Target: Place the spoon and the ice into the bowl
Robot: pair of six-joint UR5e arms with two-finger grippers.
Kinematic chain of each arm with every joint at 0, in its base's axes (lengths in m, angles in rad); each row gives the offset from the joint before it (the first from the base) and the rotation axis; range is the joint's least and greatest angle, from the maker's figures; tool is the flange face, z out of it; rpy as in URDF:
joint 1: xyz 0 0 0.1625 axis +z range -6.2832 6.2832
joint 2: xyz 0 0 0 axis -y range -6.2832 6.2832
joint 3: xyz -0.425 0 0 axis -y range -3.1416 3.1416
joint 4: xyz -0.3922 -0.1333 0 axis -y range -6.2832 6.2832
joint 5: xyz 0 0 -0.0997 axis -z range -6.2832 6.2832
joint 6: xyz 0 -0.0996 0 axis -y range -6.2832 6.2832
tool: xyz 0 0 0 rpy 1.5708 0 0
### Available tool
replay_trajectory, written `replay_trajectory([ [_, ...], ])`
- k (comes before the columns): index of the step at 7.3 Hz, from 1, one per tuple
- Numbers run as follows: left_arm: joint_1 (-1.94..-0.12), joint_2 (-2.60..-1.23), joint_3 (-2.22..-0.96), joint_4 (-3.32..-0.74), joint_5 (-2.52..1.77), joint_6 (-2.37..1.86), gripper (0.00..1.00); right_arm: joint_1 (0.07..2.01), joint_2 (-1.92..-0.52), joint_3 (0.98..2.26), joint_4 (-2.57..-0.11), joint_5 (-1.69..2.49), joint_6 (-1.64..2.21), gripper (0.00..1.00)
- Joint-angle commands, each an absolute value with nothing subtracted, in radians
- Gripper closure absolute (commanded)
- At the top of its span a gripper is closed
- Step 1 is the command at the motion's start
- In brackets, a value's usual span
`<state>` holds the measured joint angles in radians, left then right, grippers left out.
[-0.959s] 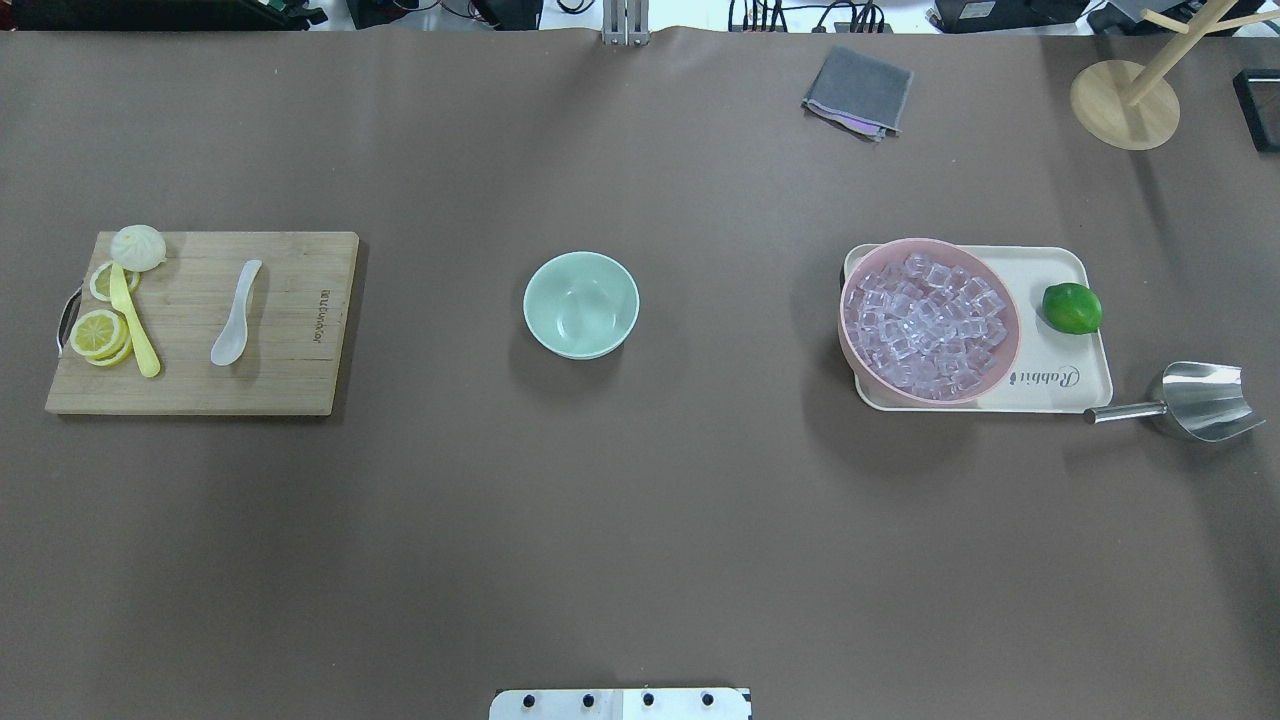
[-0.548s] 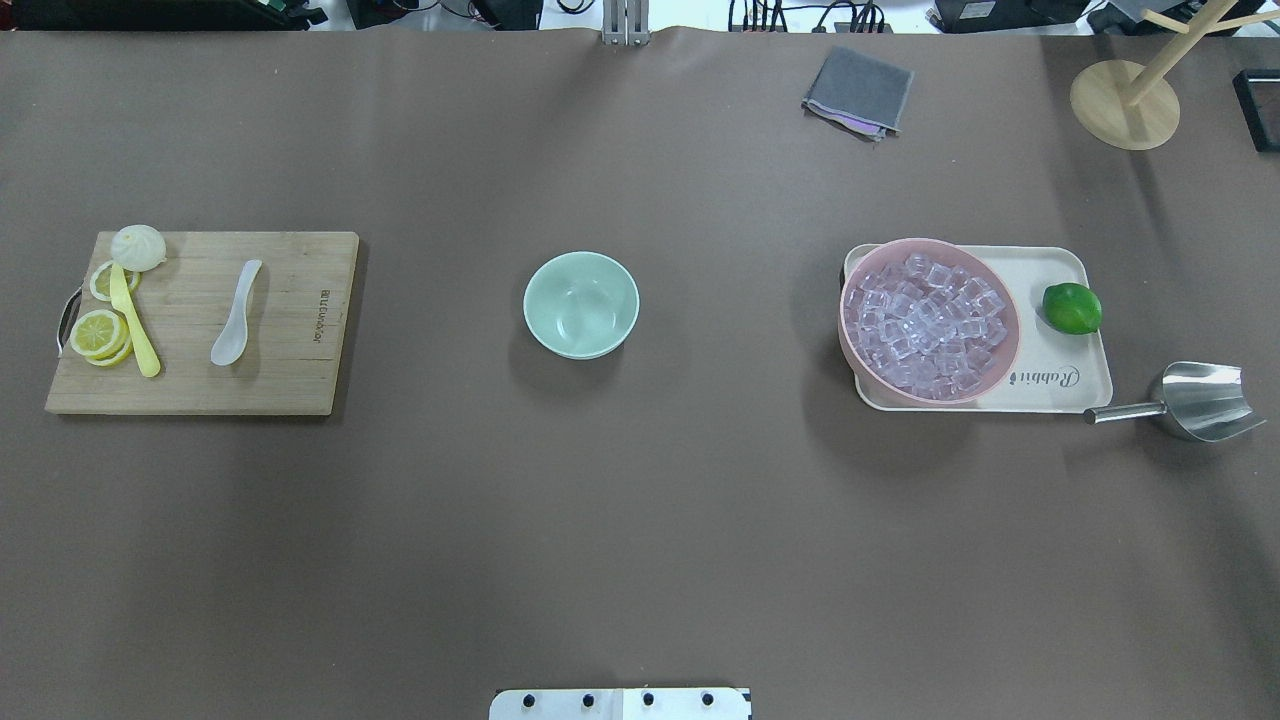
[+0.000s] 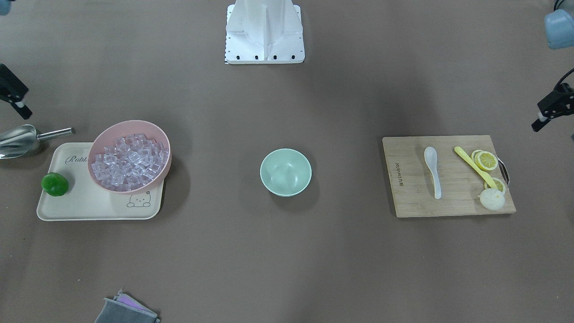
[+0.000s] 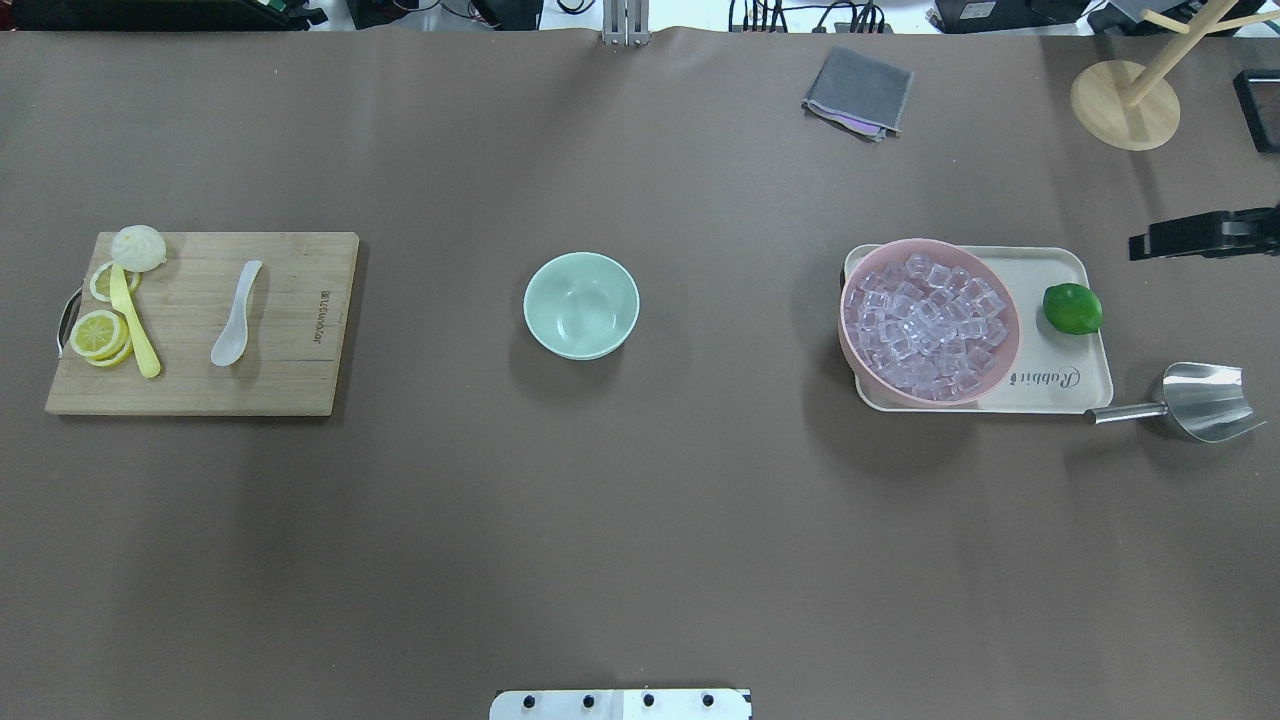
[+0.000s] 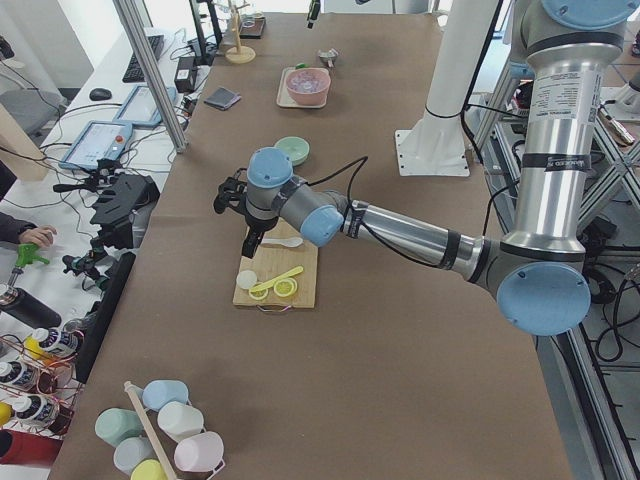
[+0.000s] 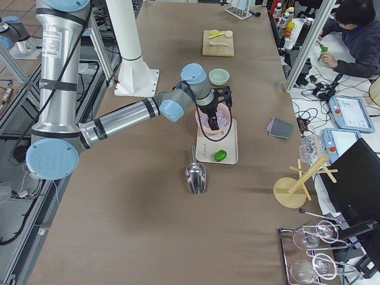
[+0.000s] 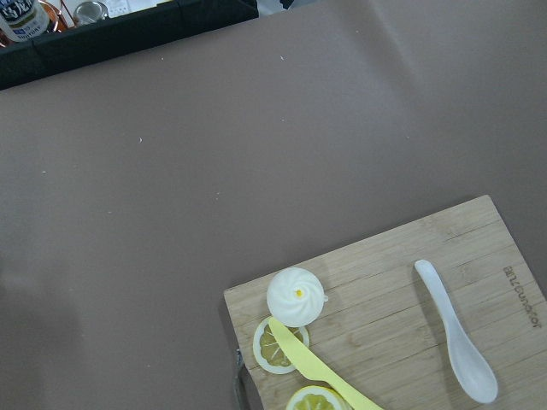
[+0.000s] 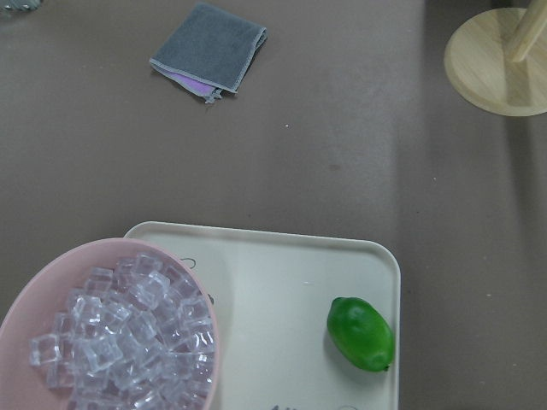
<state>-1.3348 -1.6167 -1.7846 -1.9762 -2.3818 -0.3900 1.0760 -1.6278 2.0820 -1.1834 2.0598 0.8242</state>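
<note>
Facing the robot, we see our left claw (image 3: 538, 123) hanging at 2 o'clock of the cutting board (image 3: 410, 197); we cannot tell how its jaws stand. From overhead, the spoon (image 4: 236, 315) lies on that board at the tabletop's (image 4: 640, 520) 9 o'clock side, scoop toward 7 o'clock. The bowl (image 4: 581, 304) sits mid-tabletop. At 3 o'clock the ice (image 4: 925, 325) fills a pink bowl (image 4: 1016, 335) on a tray (image 4: 1060, 385). Our right claw (image 4: 1145, 245) hovers at the tray's 2 o'clock, its jaws equally unreadable.
</note>
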Motion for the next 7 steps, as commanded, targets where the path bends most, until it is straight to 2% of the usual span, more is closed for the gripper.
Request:
replay_trajectory([
  [1, -1.263, -1.632, -1.734, -2.075, -2.375, -0.557, 0.02, 0.916, -1.423, 2.083, -1.465, 1.871, 0.911, 0.00],
  [3, -1.116, -1.676, -1.688, -2.172, -2.179, -0.749, 0.03, 0.798, -1.300, 2.054, -1.540, 1.798, 1.027, 0.00],
  [5, -1.024, -1.718, -1.649, -2.189, -2.077, -0.790, 0.22, 0.752, -1.267, 2.052, -1.592, 1.755, 1.035, 0.00],
  [6, -1.000, -1.721, -1.632, -2.212, -2.072, -0.814, 0.39, 0.736, -1.266, 2.052, -1.601, 1.731, 1.034, 0.00],
  [7, -0.968, -1.736, -1.599, -2.255, -2.066, -0.848, 0.41, 0.726, -1.266, 2.052, -1.601, 1.726, 1.034, 0.00],
])
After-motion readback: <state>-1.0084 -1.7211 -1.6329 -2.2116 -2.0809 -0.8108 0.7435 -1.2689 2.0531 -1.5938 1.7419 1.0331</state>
